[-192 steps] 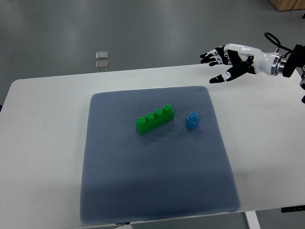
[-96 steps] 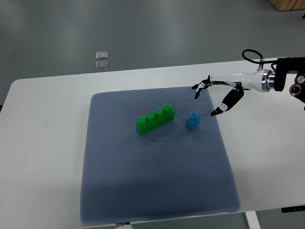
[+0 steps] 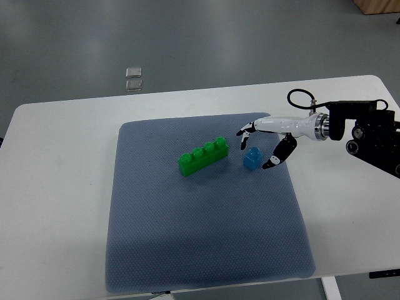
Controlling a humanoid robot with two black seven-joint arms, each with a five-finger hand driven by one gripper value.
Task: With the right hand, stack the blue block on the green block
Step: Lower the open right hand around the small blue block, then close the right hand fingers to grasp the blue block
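A small blue block (image 3: 252, 159) sits on the grey-blue mat (image 3: 200, 237), just right of a long green block (image 3: 202, 156) with a row of studs that lies slanted near the mat's middle. My right hand (image 3: 254, 150) reaches in from the right edge and hovers around the blue block, fingers (image 3: 245, 131) spread beyond it and the thumb (image 3: 273, 162) on its right side. The hand is open and holds nothing. The left arm does not show.
The mat lies on a white table (image 3: 56, 187) whose front edge runs along the bottom of the picture. Two small clear squares (image 3: 134, 79) lie on the grey floor beyond the table's far edge.
My right hand has moved left and down from above the table's back right to the blue block, now straddling it. Both blocks have stayed in place.
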